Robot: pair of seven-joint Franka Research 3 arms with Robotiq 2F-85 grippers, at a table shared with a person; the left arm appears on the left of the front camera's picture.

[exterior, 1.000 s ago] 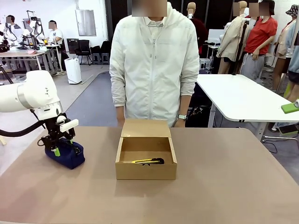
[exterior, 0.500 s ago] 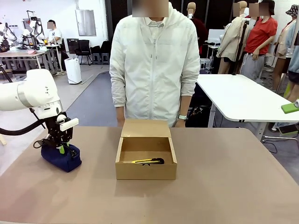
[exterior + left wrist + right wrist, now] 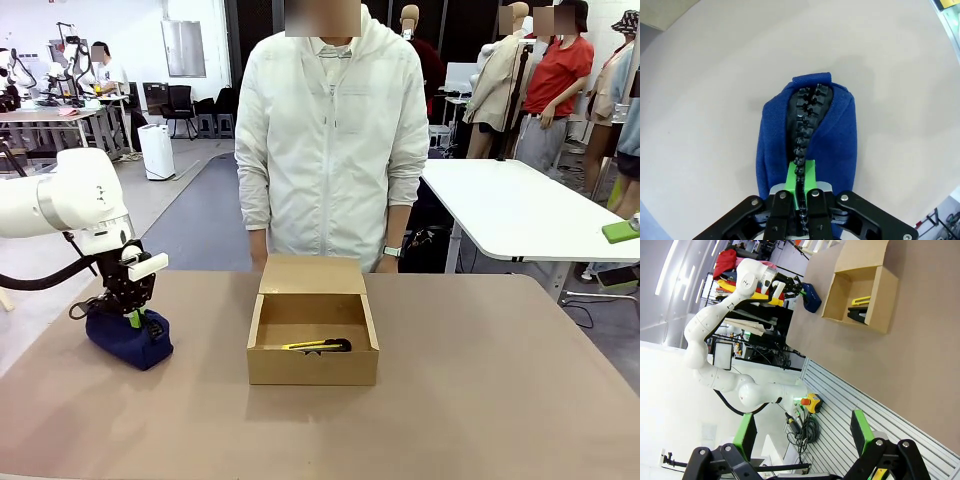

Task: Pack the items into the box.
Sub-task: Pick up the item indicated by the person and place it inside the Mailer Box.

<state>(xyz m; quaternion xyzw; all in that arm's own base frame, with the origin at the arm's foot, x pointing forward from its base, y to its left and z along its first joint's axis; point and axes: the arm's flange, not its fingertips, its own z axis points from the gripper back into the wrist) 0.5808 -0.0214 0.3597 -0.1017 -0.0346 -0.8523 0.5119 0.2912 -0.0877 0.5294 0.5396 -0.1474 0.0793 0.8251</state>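
L gripper [image 3: 801, 176]: jaws just pinched shut on zip ridge of blue pouch [image 3: 837, 140]; stood wide a sec ago. Grip looks made, lift nxt I'd guess. Pouch sits on table [image 3: 480, 400], well left of box [image 3: 312, 366]; knife [image 3: 316, 345] already inside. R gripper [image 3: 804, 432]: jaws wide, holding nothing.

Person [image 3: 330, 140] in white jacket, seemingly wearing a watch [image 3: 391, 251], behind brown table [image 3: 480, 400].

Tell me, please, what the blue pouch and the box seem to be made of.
The pouch looks like woven fabric, matte: fuzzy weave, black zipper. The box looks like brown cardboard, matte: plain folded walls and flap.
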